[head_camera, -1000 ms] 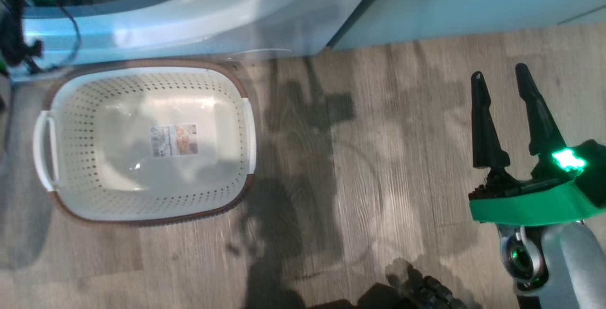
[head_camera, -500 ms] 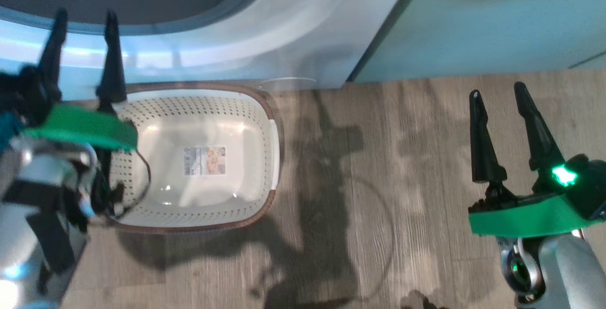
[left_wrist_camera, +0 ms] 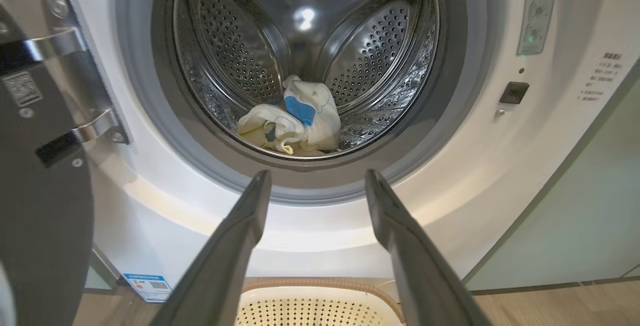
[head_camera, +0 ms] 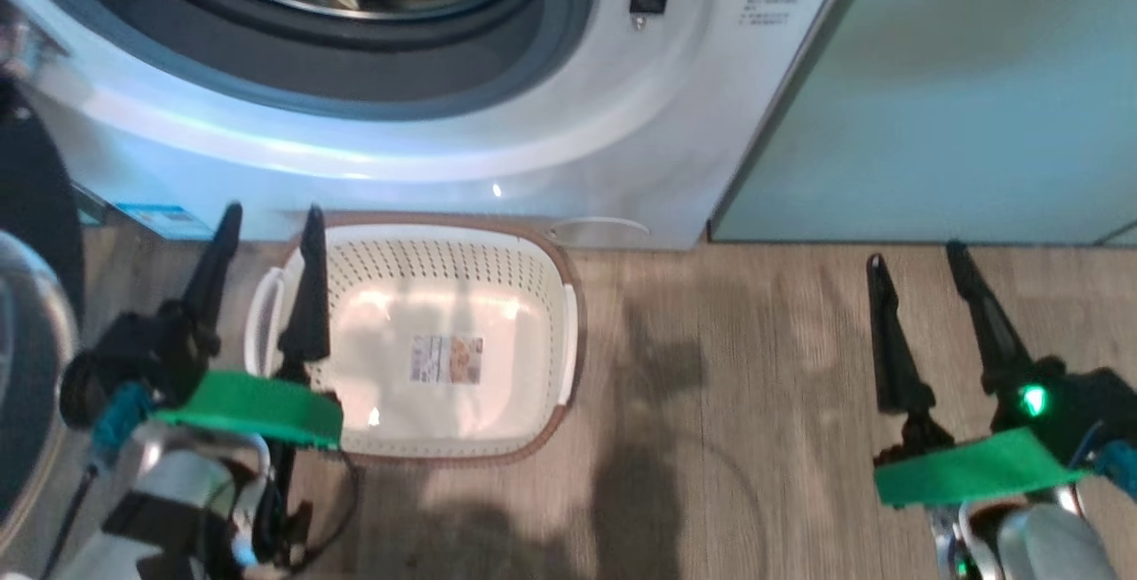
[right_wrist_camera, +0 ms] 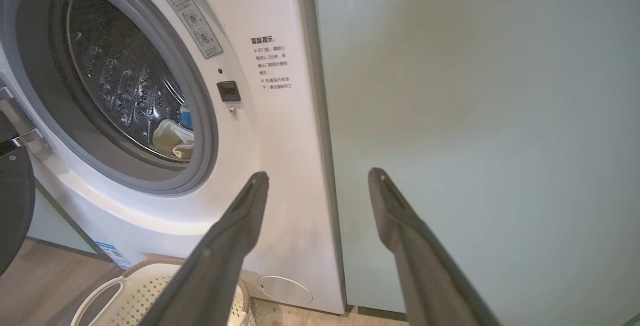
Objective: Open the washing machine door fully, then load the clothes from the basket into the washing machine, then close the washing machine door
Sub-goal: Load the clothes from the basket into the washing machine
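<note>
The washing machine (head_camera: 622, 118) stands with its door (head_camera: 31, 207) swung open to the left. The clothes (left_wrist_camera: 295, 121), cream with a blue patch, lie in the steel drum, and a bit of them (right_wrist_camera: 172, 139) shows through the opening in the right wrist view. On the floor in front of the machine sits the basket (head_camera: 497, 274), with nothing but its label sticker inside. My left gripper (head_camera: 273, 210) is open over the basket's left end, and its own view shows it (left_wrist_camera: 317, 173) pointing at the drum. My right gripper (head_camera: 915, 254) is open over the floor, well right of the basket.
A pale green cabinet (right_wrist_camera: 475, 116) stands flush against the machine's right side. The open door (left_wrist_camera: 45, 216) and its steel hinge (left_wrist_camera: 85, 66) fill the left. Wooden floor (head_camera: 728, 385) stretches right of the basket. A blue sticker (head_camera: 164, 220) marks the machine's lower left corner.
The head camera has tilted up, bringing the drum and the clothes into view. My left arm has drawn back from the machine's opening to the basket's left end. The right gripper has stayed open.
</note>
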